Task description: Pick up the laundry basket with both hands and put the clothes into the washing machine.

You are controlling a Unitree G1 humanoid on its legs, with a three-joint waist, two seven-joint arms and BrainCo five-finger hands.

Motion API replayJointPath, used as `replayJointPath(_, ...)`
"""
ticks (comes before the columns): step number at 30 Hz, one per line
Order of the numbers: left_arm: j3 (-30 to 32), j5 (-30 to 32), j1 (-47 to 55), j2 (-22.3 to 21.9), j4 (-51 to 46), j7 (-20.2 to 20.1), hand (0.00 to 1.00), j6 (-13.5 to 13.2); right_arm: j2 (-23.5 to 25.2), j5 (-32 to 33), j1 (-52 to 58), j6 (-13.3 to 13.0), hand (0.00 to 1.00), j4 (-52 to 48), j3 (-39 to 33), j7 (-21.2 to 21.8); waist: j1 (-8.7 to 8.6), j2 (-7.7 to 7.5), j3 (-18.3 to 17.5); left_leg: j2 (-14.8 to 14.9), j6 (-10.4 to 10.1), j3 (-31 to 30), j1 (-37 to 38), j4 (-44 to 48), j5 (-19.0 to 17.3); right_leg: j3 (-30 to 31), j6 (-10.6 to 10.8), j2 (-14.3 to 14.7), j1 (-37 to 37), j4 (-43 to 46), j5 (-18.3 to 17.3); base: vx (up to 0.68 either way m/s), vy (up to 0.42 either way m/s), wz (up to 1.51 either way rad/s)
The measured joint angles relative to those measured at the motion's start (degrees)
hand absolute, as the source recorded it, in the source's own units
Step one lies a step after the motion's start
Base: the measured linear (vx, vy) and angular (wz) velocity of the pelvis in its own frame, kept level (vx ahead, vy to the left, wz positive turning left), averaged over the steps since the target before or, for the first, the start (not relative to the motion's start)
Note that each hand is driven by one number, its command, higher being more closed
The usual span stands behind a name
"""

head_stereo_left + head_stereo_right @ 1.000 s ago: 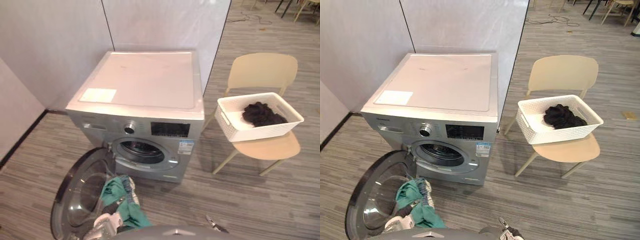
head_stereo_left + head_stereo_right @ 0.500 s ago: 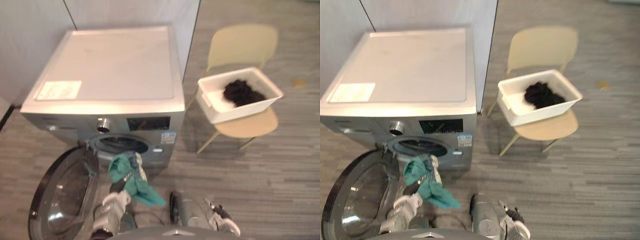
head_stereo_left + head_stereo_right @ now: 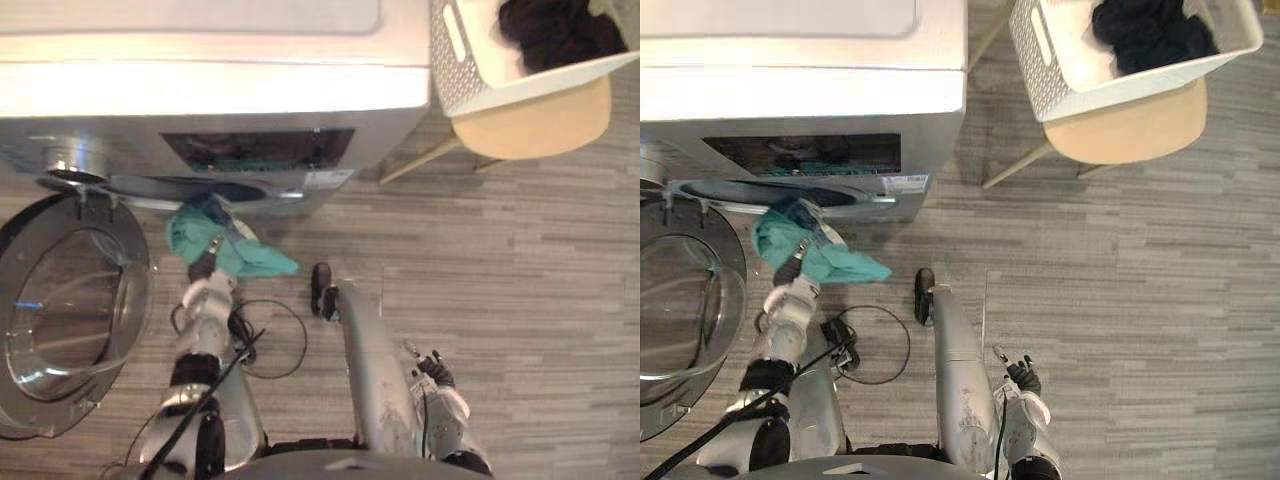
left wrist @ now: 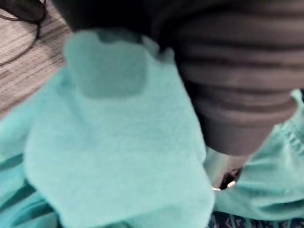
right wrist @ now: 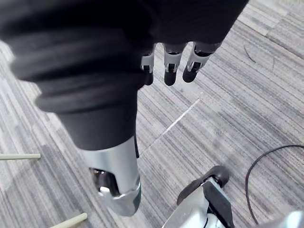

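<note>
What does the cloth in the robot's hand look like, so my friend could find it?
Find the silver washing machine with its round door swung open. Just in front of its opening, the left hand holds a teal cloth. It's bright green-blue, while the clothes in the white basket on the chair are black.

washing machine point(image 3: 210, 90), top of frame: silver-grey, black panel; its door point(image 3: 72, 312), left: dark rim, clear glass; garment point(image 3: 228, 252), centre-left: teal; laundry basket point(image 3: 462, 72), upper right: white, perforated grid; clothes point(image 3: 552, 30) inside: black; chair point(image 3: 540, 122): beige; floor point(image 3: 520, 270): grey plank stripes
</note>
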Motion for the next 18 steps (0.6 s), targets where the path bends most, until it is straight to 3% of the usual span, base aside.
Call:
replayJointPath(11,0.54,-4.44,-25.57,15.85,5.24,0.56,1.0,-0.13,0.95,4.51,-0.4,-2.75,0.0,-2.24,0.77,-0.18,-1.47,-0.98,2.84,2.58,0.28,-1.81,-16.39,8.15,-1.32,-0.12,-0.33,1.52,-14.31,2.35,3.05,-0.09,0.02,-0.16)
replayJointPath(18,-7.72,-2.27,-42.21,25.8,6.64,0.12,1.0,0.2,0.88,7.22,0.08,-2.88,0.0,-2.13,0.51,0.1,-2.32,-1.02,3.0,3.09,0.01,-2.2,-21.82,8.66,-0.94,-0.06,-0.08,2.31,-18.62,0.15,5.91,-0.05,0.036,-0.13)
